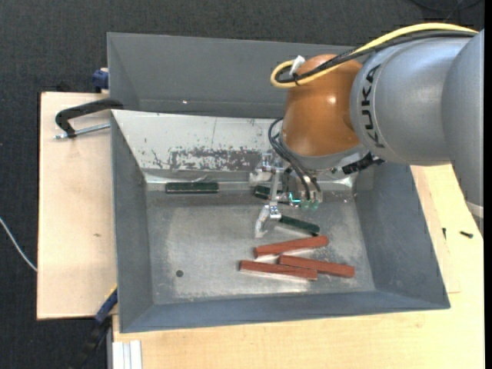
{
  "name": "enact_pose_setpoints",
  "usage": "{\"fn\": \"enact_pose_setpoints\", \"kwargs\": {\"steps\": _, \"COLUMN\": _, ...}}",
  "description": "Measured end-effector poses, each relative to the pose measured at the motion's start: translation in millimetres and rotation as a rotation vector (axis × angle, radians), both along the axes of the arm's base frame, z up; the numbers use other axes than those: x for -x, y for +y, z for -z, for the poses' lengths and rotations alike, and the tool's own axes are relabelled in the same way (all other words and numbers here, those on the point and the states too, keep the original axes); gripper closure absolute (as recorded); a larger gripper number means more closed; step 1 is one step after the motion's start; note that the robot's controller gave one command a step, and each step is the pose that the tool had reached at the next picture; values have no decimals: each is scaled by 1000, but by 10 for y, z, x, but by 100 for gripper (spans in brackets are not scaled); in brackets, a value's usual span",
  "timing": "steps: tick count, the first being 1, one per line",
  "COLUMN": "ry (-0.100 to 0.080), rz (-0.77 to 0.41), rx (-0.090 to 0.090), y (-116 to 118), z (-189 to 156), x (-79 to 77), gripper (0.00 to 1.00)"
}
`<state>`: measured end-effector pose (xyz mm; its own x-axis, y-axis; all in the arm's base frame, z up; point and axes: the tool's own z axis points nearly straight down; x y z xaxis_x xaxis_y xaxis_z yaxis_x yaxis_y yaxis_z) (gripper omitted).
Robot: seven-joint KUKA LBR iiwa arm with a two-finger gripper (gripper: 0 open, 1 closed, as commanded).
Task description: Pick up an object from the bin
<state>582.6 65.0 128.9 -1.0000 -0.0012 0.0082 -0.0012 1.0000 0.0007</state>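
Approach step: the end effector (270,215), apart or together we cannot tell, hangs at a mid-bin dark green stick (301,225); next likely means lowering and clamping.

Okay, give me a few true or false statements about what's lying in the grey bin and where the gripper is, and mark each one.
1. Three red-brown flat sticks lie in the front right part of the grey metal bin. True.
2. The gripper hangs over the bin's front left corner. False: it is right of centre, just over a dark green stick.
3. A second dark green stick lies by the back wall, left of the gripper. True.
4. The red-brown sticks stand upright against a wall. False: they lie flat on the floor.
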Motion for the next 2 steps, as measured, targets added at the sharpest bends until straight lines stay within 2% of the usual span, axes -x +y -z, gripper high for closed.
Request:
{"fn": "enact_pose_setpoints", "kwargs": {"steps": 1, "ry": -7, "rz": 1, "rx": -1, "y": -3, "z": -49, "x": -11, "gripper": 0}}
{"fn": "enact_pose_setpoints", "kwargs": {"steps": 2, "ry": -12, "rz": -34, "rx": -1, "y": -417, "z": 340, "x": 397, "gripper": 0}}
